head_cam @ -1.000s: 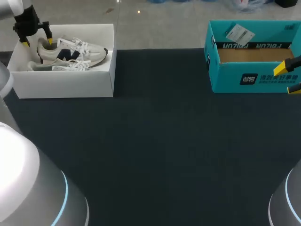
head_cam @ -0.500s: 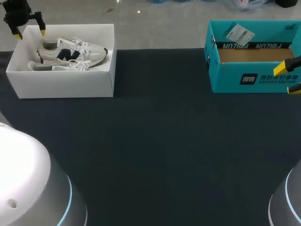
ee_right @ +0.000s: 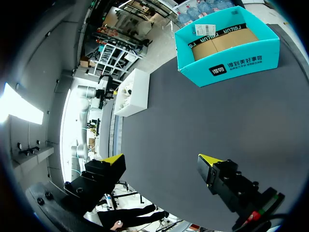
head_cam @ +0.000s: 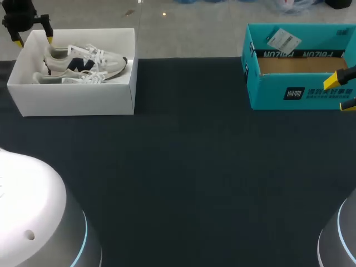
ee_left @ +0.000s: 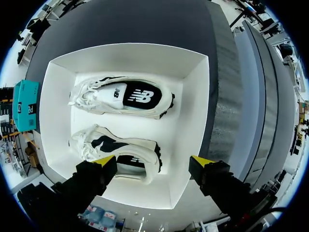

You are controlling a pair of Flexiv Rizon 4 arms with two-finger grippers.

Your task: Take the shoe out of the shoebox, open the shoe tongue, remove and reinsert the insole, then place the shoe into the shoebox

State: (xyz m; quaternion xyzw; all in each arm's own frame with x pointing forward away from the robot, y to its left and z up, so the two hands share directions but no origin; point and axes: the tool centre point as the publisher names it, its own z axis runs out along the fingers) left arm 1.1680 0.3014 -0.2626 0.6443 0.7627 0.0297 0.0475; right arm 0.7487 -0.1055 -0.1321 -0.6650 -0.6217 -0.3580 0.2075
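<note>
Two grey arm housings sit nearest, at the corners, with bare dark table [head_cam: 189, 167] between them. Farther out on the right, the right gripper [head_cam: 341, 92] hangs in front of a teal box [head_cam: 300, 92]; in its own wrist view its fingers are spread wide over the mat with nothing between them.

Farther out on the left stands the white shoebox [head_cam: 78, 100] with a pair of shoes inside. The near shoe [head_cam: 67, 79] is half hidden by the front wall, so its pose is hard to judge. The far shoe [head_cam: 83, 58] lies in plain sight, laces loose on top.

Beyond it, over the box's far left corner, the left gripper [head_cam: 34, 40] hovers, fingers wide apart and empty. Its wrist view looks straight down into the box, and neither yellow tip touches a shoe.

The shoe is probably light, with a soft upper that gives under pressure. The sole and heel cup are likely the stiffest parts. The best hold is likely a pinch across the heel collar or the sides at midfoot, clear of the laces, which could snag. The insole is likely thin and floppy, and best taken by its heel edge.
</note>
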